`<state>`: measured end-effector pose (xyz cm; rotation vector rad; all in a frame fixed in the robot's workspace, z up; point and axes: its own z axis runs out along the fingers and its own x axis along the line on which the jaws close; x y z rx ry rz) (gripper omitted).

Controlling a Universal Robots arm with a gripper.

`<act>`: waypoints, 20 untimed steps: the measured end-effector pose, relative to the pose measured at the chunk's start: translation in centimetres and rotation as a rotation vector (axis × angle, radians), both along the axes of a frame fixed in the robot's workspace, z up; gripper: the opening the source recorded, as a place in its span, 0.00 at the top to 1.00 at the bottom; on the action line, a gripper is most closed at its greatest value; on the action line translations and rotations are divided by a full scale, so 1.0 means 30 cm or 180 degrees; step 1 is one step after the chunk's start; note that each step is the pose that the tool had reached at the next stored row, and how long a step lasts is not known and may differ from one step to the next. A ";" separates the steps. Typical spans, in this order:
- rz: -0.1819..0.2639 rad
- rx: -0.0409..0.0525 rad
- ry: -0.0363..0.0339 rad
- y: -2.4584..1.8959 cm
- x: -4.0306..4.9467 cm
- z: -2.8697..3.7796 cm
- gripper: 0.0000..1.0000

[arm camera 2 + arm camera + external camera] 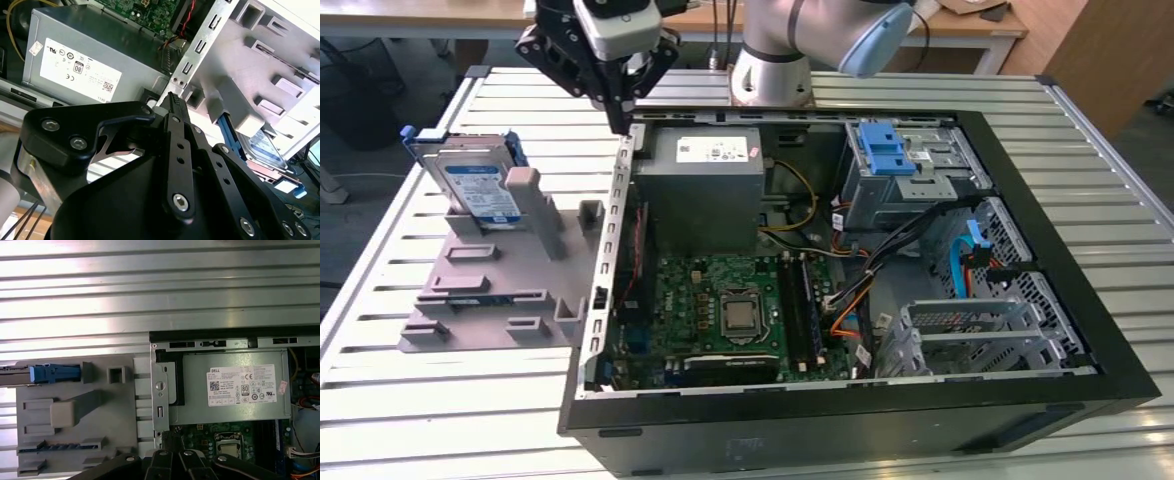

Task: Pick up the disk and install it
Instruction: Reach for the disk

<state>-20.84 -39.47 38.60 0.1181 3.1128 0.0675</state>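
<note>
The disk (470, 185) stands on edge in a slot of the grey holder (494, 290), which lies on the slatted bench (440, 420) beside the open computer case (854, 400), on the exterior view's left. The hand (622, 112) hangs over the case's far-left corner, well apart from the disk. Its fingers are drawn together to a narrow point and hold nothing.

The disk looks stiff and probably dense for its size. Its smooth metal faces are likely slippery, and it would not tolerate a knock or a drop. The blue carrier frame (414, 140) running along its edges, where it stands proud of the holder, seems the safest place to take hold.

The exterior view gives the labelled face of the disk and the gap between it and the hand. The first wrist view looks straight down, so the disk (55, 374) is a thin blue-tipped edge in the holder, with the power supply (235, 390) alongside. The second wrist view looks past the hand (173, 100) and catches the disk (265, 147) half hidden behind the holder.
</note>
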 end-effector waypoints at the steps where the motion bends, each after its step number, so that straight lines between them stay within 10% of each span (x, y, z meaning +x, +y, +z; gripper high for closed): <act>1: 0.0000 0.0000 0.0000 0.000 -0.002 0.000 0.89; 20: 0.0000 0.0000 0.0000 0.000 -0.050 -0.010 0.89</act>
